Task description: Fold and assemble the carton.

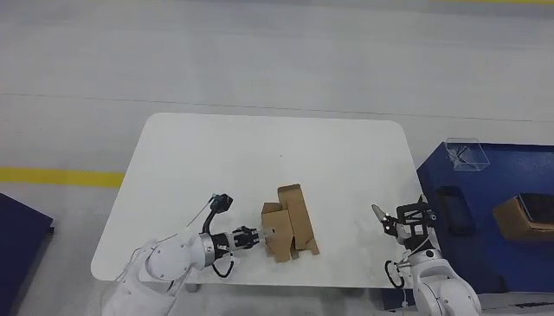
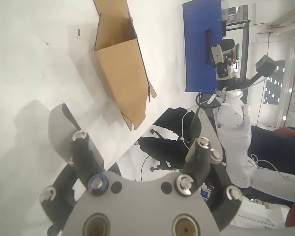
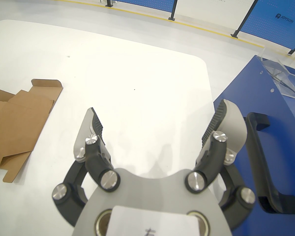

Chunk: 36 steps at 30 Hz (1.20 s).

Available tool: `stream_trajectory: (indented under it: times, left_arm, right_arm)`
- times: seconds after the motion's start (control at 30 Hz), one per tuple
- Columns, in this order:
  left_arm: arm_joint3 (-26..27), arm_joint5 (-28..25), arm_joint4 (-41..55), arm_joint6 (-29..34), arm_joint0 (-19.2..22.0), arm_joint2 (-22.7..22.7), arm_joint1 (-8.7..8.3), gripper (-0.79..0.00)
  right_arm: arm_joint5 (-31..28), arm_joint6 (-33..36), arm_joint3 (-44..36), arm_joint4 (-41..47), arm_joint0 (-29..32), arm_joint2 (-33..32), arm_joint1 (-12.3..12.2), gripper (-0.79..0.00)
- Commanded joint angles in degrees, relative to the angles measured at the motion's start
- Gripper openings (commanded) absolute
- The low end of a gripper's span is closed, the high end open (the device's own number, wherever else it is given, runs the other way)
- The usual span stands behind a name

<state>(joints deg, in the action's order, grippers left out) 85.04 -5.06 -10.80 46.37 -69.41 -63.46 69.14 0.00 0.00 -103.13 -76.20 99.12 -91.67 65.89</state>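
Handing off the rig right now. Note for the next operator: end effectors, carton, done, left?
Left end effector: open, empty, close beside the carton.
Right end effector: open, empty, over the table by its edge, apart from the carton.
Carton: lying near the table's front edge, partly opened into a sleeve, end flaps unfolded.
Done: sleeve partly open. Left: square it, fold and tuck the flaps.

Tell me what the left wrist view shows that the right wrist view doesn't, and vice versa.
Left wrist view: the open left gripper, the hollow inside of the carton, the right arm beyond the table edge. Right wrist view: the open right gripper, a clear tray and black handle on the blue cabinet. Both: the carton, white table and blue cabinet.
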Motion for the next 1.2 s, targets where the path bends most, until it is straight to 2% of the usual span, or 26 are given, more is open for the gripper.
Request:
stream_trajectory:
  times: [0.0, 0.2, 0.23, 0.27, 0.3, 0.43, 0.6, 0.73, 0.87, 1.17]
  left_arm:
    - [-2.4, -0.1, 0.4, -1.0, 1.8, 1.8, 0.49, -0.342]
    - [-9.8, -0.7, 3.4, -2.6, 6.7, 6.4, 2.19, -0.453]
    - [-11.1, -1.0, 3.9, -3.0, 7.6, 6.9, 2.45, -0.536]
    - [-12.4, -1.1, 4.2, -3.6, 8.4, 7.3, 2.71, -0.693]
    - [-13.5, -1.4, 5.0, -3.9, 9.0, 7.8, 2.99, -0.785]
    - [-17.2, -4.1, 10.4, -3.7, 11.2, 8.4, 3.88, -0.785]
    - [-17.7, -9.8, 17.2, -1.1, 12.0, 7.5, 4.23, -0.785]
    - [-14.7, -9.3, 23.3, 1.7, 12.2, 6.2, 4.28, -0.785]
    - [-10.1, -7.8, 24.9, 1.1, 11.8, 5.4, 4.20, -0.785]
    - [-10.1, -7.8, 24.9, 1.1, 11.8, 5.4, 4.20, -0.785]
  right_arm:
    - [0.0, 0.0, 0.0, 0.0, 0.0, 0.0, 0.0, 0.000]
    - [0.0, 0.0, 0.0, 0.0, 0.0, 0.0, 0.0, 0.000]
    - [0.0, 0.0, 0.0, 0.0, 0.0, 0.0, 0.0, 0.000]
    - [0.0, 0.0, 0.0, 0.0, 0.0, 0.0, 0.0, 0.000]
    - [0.0, 0.0, 0.0, 0.0, 0.0, 0.0, 0.0, 0.000]
    - [0.0, 0.0, 0.0, 0.0, 0.0, 0.0, 0.0, 0.000]
    - [0.0, 0.0, 0.0, 0.0, 0.0, 0.0, 0.0, 0.000]
    - [0.0, 0.0, 0.0, 0.0, 0.0, 0.0, 0.0, 0.000]
    - [0.0, 0.0, 0.0, 0.0, 0.0, 0.0, 0.0, 0.000]
    - [0.0, 0.0, 0.0, 0.0, 0.0, 0.0, 0.0, 0.000]
